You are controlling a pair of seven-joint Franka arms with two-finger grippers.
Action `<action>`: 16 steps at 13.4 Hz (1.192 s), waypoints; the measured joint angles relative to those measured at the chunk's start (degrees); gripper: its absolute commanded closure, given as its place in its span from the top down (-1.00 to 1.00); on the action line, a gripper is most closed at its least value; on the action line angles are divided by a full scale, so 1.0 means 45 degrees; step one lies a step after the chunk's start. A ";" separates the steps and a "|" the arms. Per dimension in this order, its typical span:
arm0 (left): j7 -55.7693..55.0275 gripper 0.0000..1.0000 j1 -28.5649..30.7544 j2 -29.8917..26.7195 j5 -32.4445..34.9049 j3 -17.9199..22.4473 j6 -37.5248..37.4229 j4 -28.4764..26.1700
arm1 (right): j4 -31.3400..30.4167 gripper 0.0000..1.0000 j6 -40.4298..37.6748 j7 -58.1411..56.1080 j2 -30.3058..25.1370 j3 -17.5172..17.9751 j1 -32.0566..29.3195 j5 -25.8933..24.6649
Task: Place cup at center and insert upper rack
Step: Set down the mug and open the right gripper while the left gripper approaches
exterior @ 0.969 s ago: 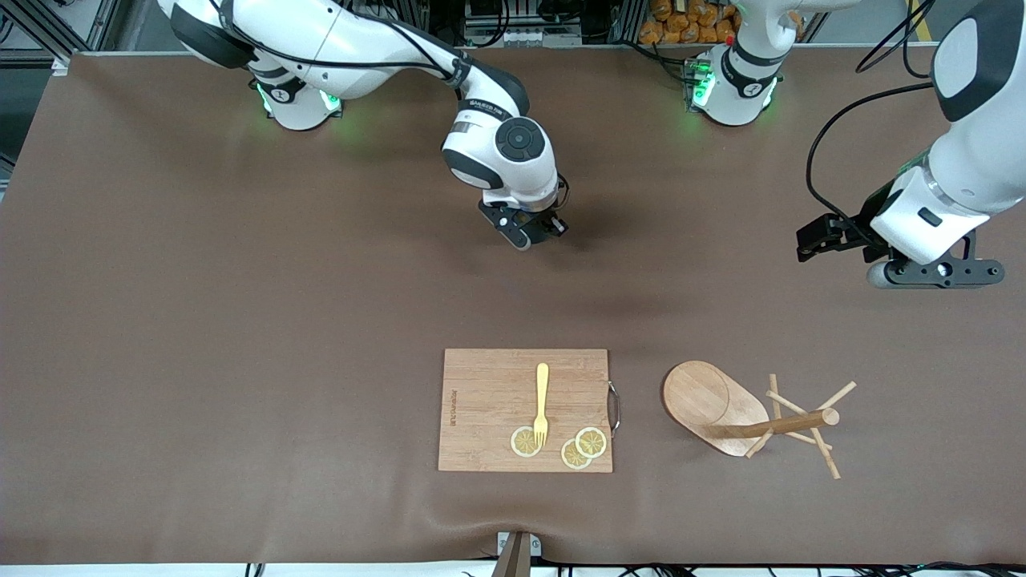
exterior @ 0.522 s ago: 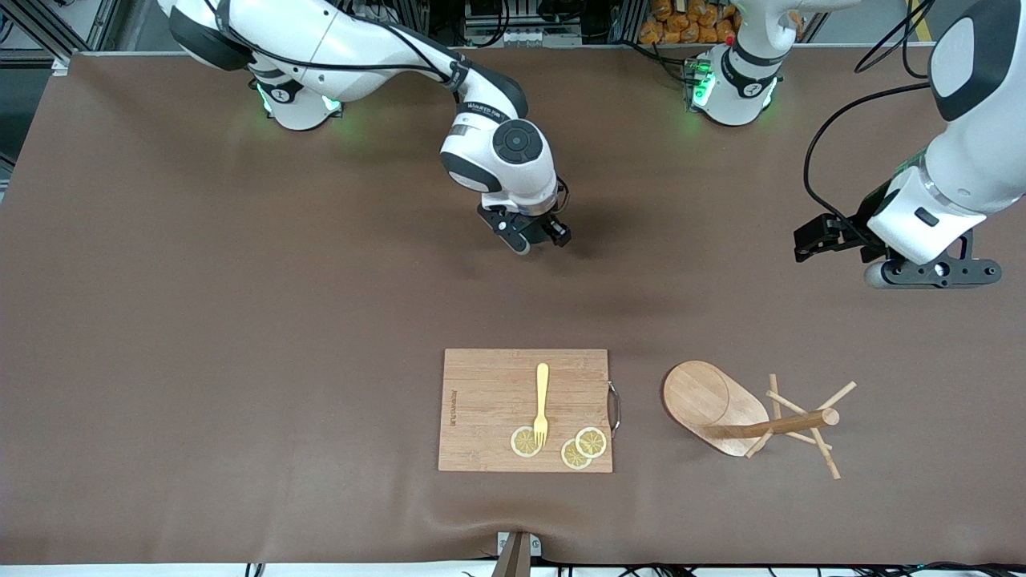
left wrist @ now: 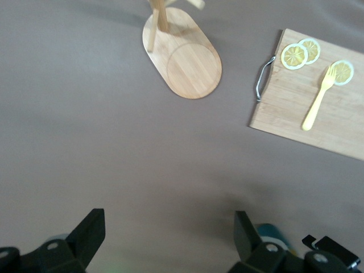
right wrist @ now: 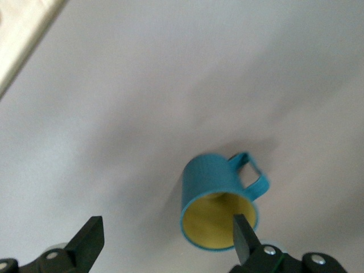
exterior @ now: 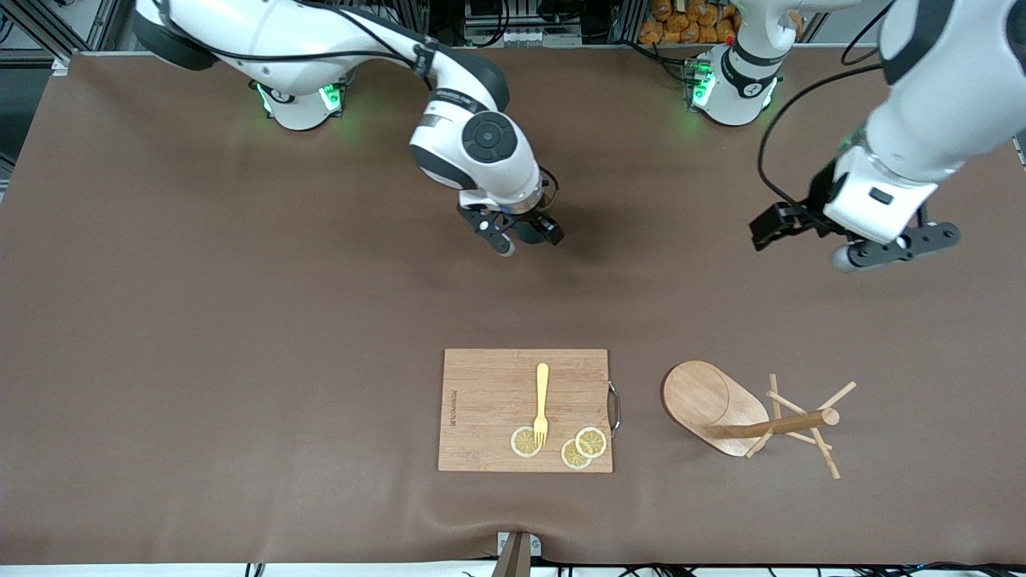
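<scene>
The teal cup (right wrist: 219,196) with a yellow inside stands upright on the table, its handle to one side. My right gripper (right wrist: 165,239) is open just above it, with one finger (right wrist: 243,230) over the cup's rim and the other well off to the side. In the front view the right gripper (exterior: 517,232) hides most of the cup. The cup (left wrist: 274,234) also shows in the left wrist view. The wooden mug tree (exterior: 721,413) stands upright near the front camera, toward the left arm's end. My left gripper (exterior: 773,228) is open and empty in the air over bare table.
A wooden cutting board (exterior: 481,401) lies beside the mug tree, with a yellow fork (exterior: 542,401) and lemon slices (exterior: 581,447) on it. In the left wrist view the board (left wrist: 284,108) and the tree's oval base (left wrist: 185,62) show.
My left arm has swung toward the middle of the table. My right gripper has shifted slightly toward the right arm's end, over the cup.
</scene>
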 measured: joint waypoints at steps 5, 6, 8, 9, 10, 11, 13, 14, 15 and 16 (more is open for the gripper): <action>-0.4238 1.00 -0.0155 0.0025 0.0055 -0.1501 0.0000 0.0008 | 0.0026 1.00 -0.1805 -0.3853 -0.1111 0.0137 -0.1536 0.0922; -0.4879 1.00 -0.0359 0.0075 0.0276 -0.1647 0.0001 0.0009 | 0.0030 1.00 -0.2116 -0.4875 -0.1349 -0.0075 -0.1786 0.1308; -0.6018 1.00 -0.1029 0.0274 0.0862 -0.1751 0.0018 0.0055 | 0.0050 1.00 -0.2518 -0.7414 -0.2107 -0.1231 -0.1994 0.2792; -0.6682 1.00 -0.1446 0.0459 0.1100 -0.1760 0.0033 0.0156 | 0.0057 1.00 -0.2696 -0.8915 -0.2665 -0.2145 -0.1976 0.3785; -0.7380 1.00 -0.1843 0.0699 0.1276 -0.1771 0.0051 0.0313 | 0.0060 1.00 -0.3045 -1.0401 -0.3313 -0.3171 -0.1879 0.4654; -0.7976 1.00 -0.2191 0.0953 0.1425 -0.1779 0.0056 0.0498 | 0.0058 1.00 -0.3534 -1.1537 -0.3888 -0.4056 -0.1732 0.5150; -0.9104 1.00 -0.2852 0.1455 0.1830 -0.1785 0.0060 0.0808 | 0.0042 1.00 -0.4468 -1.3186 -0.4809 -0.5246 -0.1524 0.5484; -0.9860 1.00 -0.3203 0.1743 0.1987 -0.1783 0.0086 0.0999 | 0.0022 1.00 -0.4799 -1.3699 -0.5179 -0.5699 -0.1434 0.5506; -1.0703 1.00 -0.3554 0.2084 0.2107 -0.1777 0.0124 0.1289 | 0.0001 1.00 -0.5048 -1.4090 -0.5487 -0.6129 -0.1348 0.5519; -1.1563 1.00 -0.3936 0.2497 0.2189 -0.1752 0.0156 0.1675 | -0.0014 1.00 -0.5241 -1.4503 -0.5766 -0.6557 -0.1287 0.5532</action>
